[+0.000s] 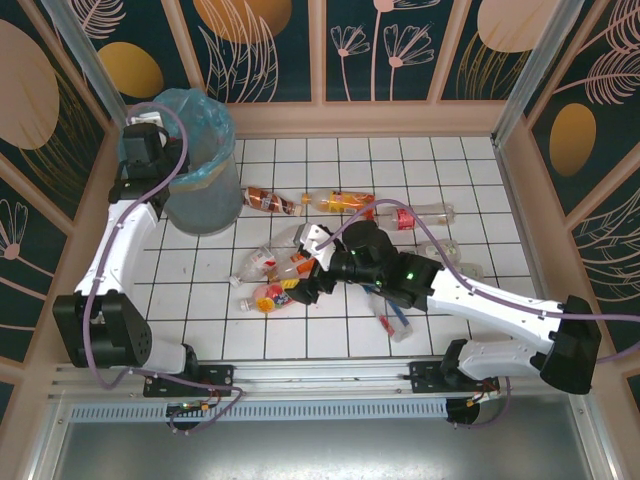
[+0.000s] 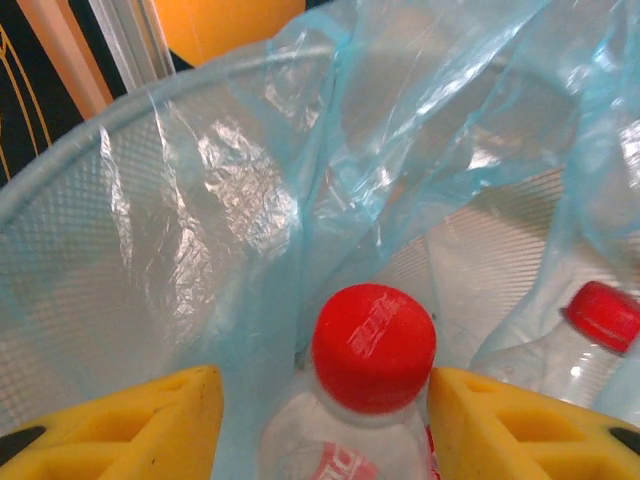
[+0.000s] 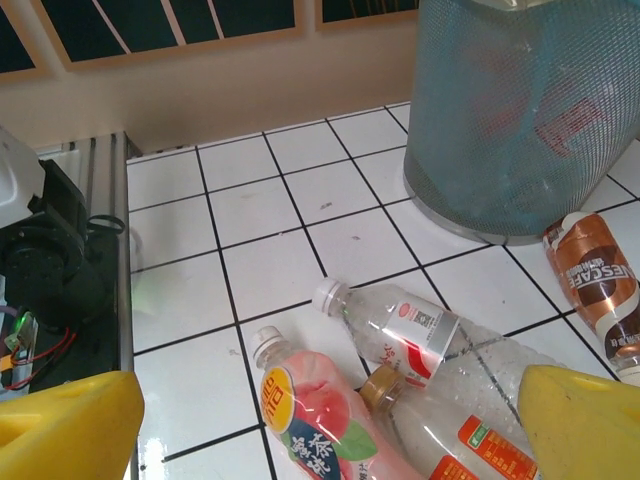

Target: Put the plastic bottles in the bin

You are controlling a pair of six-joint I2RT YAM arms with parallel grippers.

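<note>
The bin (image 1: 200,190) stands at about ten o'clock on the white-tiled worktop (image 1: 460,170), with its light-blue bag (image 2: 230,220) draped over the rim. The left arm stretches over it. Seen from that wrist, the yellow left fingers (image 2: 150,430) stand parted in the mouth of the bin. A clear red-capped bottle (image 2: 375,345) sits between them, cap toward the camera. Bag shows between the bottle and the nine-o'clock finger, so nothing is clamped. A second red-capped bottle (image 2: 600,315) lies in the bin at three o'clock of the first.

The right fingers (image 3: 70,430) are spread wide and hold nothing. They hang above a huddle of bottles near the worktop's middle: a peach-labelled bottle (image 3: 300,410), a red-and-white-labelled bottle (image 3: 405,335) and an orange-labelled bottle (image 3: 460,435), all lying against one another. A brown-labelled bottle (image 3: 595,285) lies just beside the bin's foot. From above, an orange-filled bottle (image 1: 345,202) and a clear red-labelled bottle (image 1: 415,215) lie at one to two o'clock of the huddle.
</note>
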